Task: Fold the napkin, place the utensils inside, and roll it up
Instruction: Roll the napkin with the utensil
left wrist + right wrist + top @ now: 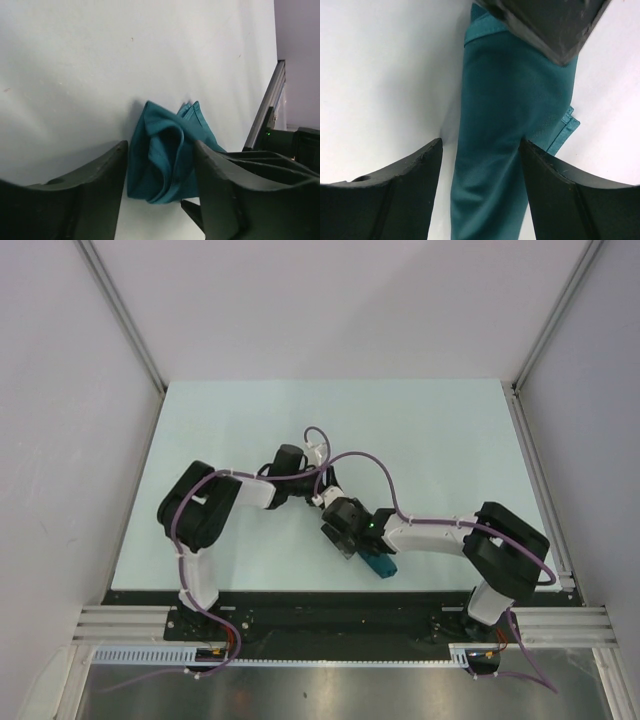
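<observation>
The teal napkin (380,565) lies rolled into a narrow bundle on the table, mostly hidden under the arms in the top view. My left gripper (160,160) is open, its fingers on either side of the loose, curled end of the napkin (167,155). My right gripper (480,150) is open too and straddles the roll (505,115) further along, with a strip of bare table between its left finger and the cloth. One left finger (550,25) shows at the top of the right wrist view. In the top view both grippers meet near the table's middle front, left (330,508) and right (350,540). The utensils are out of view.
The pale table (250,420) is bounded by grey walls and metal rails on the left, right and back. A rail (267,110) runs close to the right of the napkin in the left wrist view. A black base plate (330,610) lies along the near edge.
</observation>
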Controlling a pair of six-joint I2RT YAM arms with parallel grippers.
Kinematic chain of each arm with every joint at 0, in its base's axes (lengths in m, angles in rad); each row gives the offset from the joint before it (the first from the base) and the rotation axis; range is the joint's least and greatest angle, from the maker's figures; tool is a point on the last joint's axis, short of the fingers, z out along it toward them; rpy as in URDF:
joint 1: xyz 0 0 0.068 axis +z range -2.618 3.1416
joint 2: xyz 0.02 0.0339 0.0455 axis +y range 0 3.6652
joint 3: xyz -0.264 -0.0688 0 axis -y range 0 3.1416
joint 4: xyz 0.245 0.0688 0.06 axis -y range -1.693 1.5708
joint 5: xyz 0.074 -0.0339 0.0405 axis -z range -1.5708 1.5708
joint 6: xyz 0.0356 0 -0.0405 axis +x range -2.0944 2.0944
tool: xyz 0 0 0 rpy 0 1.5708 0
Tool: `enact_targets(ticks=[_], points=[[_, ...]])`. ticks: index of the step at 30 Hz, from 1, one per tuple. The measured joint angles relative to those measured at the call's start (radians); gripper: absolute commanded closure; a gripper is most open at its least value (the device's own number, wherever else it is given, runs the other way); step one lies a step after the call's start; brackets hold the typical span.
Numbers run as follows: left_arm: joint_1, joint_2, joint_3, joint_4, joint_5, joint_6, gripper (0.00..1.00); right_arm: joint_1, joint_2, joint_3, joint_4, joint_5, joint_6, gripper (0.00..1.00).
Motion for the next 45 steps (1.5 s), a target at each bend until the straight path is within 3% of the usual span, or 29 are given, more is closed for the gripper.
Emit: enact_targets(ticks=[9, 13, 19, 24, 32, 45], points=[[0.106, -0.055, -0.039, -0.017, -0.035, -0.001, 0.35, -0.123, -0.027, -0.06, 0.083, -0.156, 0.038, 0.38], [0.155, -0.097, -0.076, -0.018, -0.045, -0.001, 0.35, -0.21, -0.046, -0.084, 0.116, -0.271, 0.049, 0.57], [0.16, -0.145, -0.115, 0.01, -0.04, -0.002, 0.35, -0.339, -0.061, -0.117, 0.166, -0.485, 0.068, 0.68], [0.16, -0.146, -0.146, 0.061, -0.015, -0.009, 0.35, -0.432, -0.052, -0.154, 0.242, -0.694, 0.088, 0.69], [0.133, -0.162, -0.174, 0.114, 0.022, -0.017, 0.32, -0.454, 0.023, -0.163, 0.331, -0.972, 0.128, 0.69], [0.043, -0.133, -0.174, 0.208, 0.074, -0.053, 0.4, -0.522, 0.108, -0.163, 0.405, -1.174, 0.158, 0.68]])
